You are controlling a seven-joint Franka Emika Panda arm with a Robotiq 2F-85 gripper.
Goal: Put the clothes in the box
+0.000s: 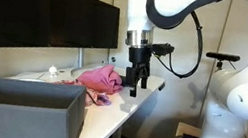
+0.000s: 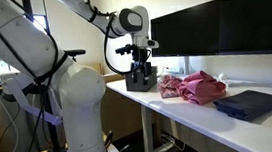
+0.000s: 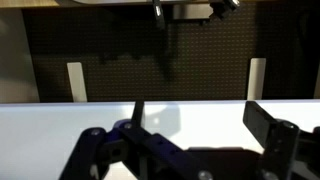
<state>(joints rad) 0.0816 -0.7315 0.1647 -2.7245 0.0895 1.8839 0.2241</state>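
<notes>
- Your one container is the grey box (image 1: 18, 110), open-topped, at the near end of the white table (image 1: 106, 117) in an exterior view. The part of its inside that shows there is plain grey wall.
- In an exterior view the box (image 2: 249, 104) looks dark and low, and the angle is too flat to see into it.
- The clothes (image 1: 101, 79) are outside the box, in a pink heap and a dark folded cloth on the tabletop. The heap is at about 1 o'clock from the box in that view, a little apart from its far corner.
- From the opposite side your tool shows in front of the box, with the box at about 9 o'clock from the clothes.
- Your gripper (image 1: 137, 87) hangs low over the table, at 3 o'clock from the heap and just beside it (not touching the cloth, as far as the exterior views show).
- The fingers (image 3: 275, 130) are spread wide in the wrist view, with only white tabletop between them. They grip nothing.
- Counts:
  - One box.
  - One dark folded cloth and one heap of clothes. It may be a single garment or several, and the folds are too small to tell.
  - One gripper with two fingers.
- Behind the table is a row of dark monitors (image 1: 42, 15), at least two.
- In the wrist view two white posts (image 3: 76, 80) stand at 10 and 2 o'clock above the fingers.
</notes>
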